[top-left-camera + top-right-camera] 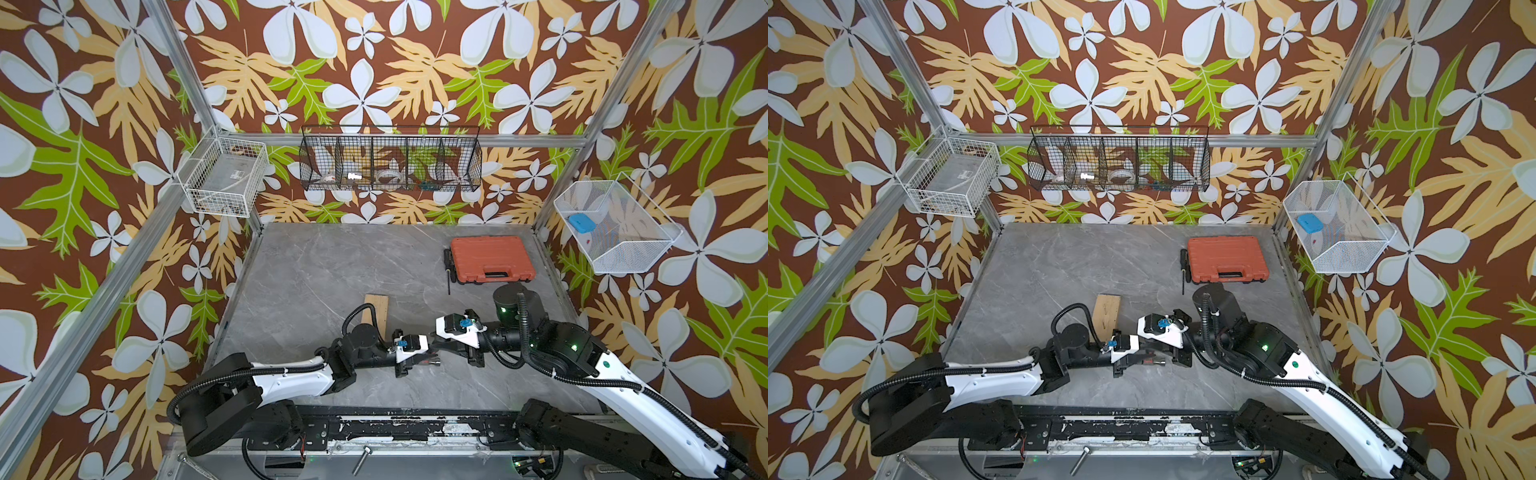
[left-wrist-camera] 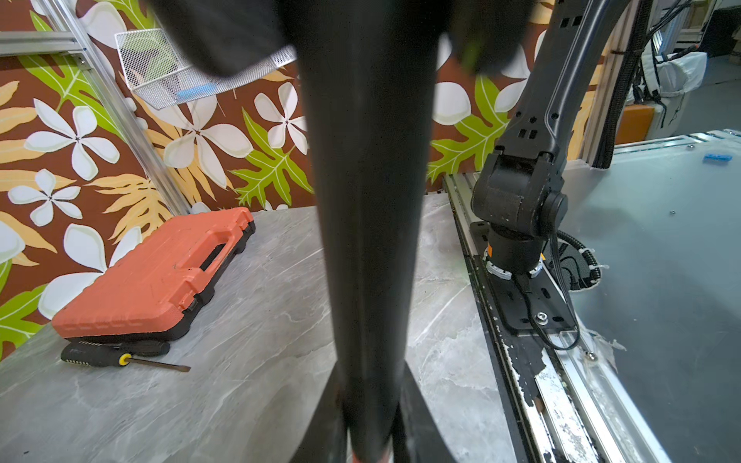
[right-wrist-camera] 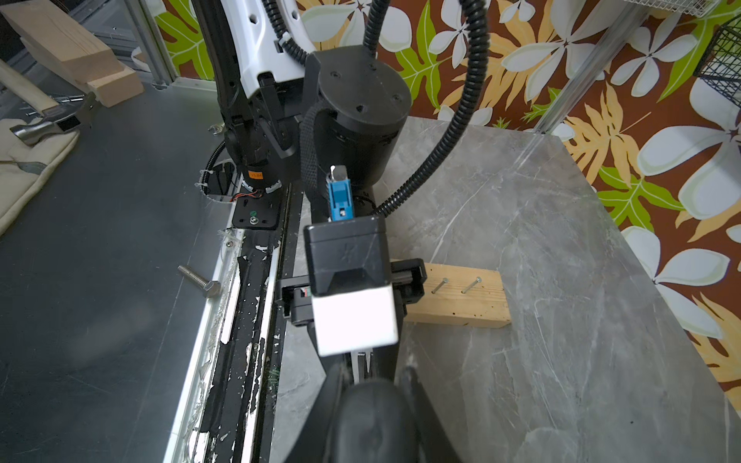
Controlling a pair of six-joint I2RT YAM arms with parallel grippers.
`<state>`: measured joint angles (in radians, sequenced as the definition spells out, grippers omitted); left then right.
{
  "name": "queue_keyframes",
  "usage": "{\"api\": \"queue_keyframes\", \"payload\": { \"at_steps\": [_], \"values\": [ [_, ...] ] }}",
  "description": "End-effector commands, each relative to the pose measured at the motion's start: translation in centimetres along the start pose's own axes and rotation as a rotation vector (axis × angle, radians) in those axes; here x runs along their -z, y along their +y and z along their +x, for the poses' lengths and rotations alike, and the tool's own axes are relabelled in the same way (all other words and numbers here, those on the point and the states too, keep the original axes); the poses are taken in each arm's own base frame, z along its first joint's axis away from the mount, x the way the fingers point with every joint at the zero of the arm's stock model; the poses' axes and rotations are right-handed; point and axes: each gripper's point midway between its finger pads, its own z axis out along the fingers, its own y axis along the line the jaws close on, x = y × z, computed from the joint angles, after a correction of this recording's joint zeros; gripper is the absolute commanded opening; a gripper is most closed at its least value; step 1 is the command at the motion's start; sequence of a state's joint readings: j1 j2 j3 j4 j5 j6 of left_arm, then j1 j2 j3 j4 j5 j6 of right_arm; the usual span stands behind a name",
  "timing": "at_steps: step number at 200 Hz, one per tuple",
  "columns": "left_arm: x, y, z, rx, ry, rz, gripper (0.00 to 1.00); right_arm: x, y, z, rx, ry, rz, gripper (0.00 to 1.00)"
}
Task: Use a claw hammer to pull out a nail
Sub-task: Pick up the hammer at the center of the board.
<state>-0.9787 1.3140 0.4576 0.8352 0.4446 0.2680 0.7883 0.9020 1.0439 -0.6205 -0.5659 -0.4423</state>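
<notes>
Wooden block (image 3: 457,310) bears two nails (image 3: 439,286), while left gripper (image 2: 369,417) and right gripper (image 3: 373,401) both clamp the one claw hammer (image 2: 369,200).

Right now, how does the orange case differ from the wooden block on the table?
The orange case is moulded plastic with a carry handle; the wooden block is plain pale timber. The case is broader; the block is a narrower strip. Two nails stick out of the block, while the case is shut, with a screwdriver beside it. Both lie flat on the grey table.
</notes>
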Motion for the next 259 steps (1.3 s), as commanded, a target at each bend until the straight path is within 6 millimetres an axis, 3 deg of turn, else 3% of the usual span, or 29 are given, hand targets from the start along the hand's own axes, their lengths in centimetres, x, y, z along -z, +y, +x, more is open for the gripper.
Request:
{"api": "queue_keyframes", "payload": {
  "at_steps": [1,11,41,87,98,109,144,171,200,239,259],
  "values": [
    [0.0,0.7,-2.2,-0.032,-0.08,-0.028,0.0,0.1,-0.3,-0.5,0.003,-0.026,0.022,0.14],
    [0.0,0.8,-2.0,-0.026,-0.075,-0.034,0.01,0.2,-0.4,-0.7,0.014,-0.04,0.034,0.1],
    [0.4,1.4,-1.9,-0.007,-0.081,-0.081,0.27,0.4,-1.0,-0.8,0.026,-0.054,0.079,0.0],
    [2.4,3.3,-2.5,0.024,-0.122,-0.238,0.59,0.5,-2.0,-0.1,0.0,-0.031,0.145,0.0],
    [3.3,3.7,-3.0,0.038,-0.153,-0.279,0.77,0.5,-2.2,0.1,-0.006,-0.025,0.159,0.0],
    [4.1,4.1,-3.4,0.052,-0.172,-0.318,0.83,0.6,-2.2,0.1,-0.011,-0.027,0.161,0.0],
    [7.1,8.8,-3.5,0.299,-0.192,-0.609,0.86,0.6,-3.3,0.9,-0.048,0.031,0.211,0.0],
    [8.6,12.1,-2.9,0.415,-0.06,-0.819,0.86,0.5,-4.2,1.6,-0.08,0.062,0.258,0.0],
    [11.7,15.3,-0.2,0.568,0.093,-1.032,0.88,0.3,-4.9,2.0,-0.103,0.075,0.292,0.0],
    [15.7,18.0,3.4,0.848,0.028,-1.124,0.87,0.6,-6.3,2.0,-0.115,0.075,0.368,0.0],
    [16.8,18.9,5.6,0.938,0.023,-1.169,0.86,0.5,-6.9,2.2,-0.119,0.088,0.397,0.0]
  ]
}}
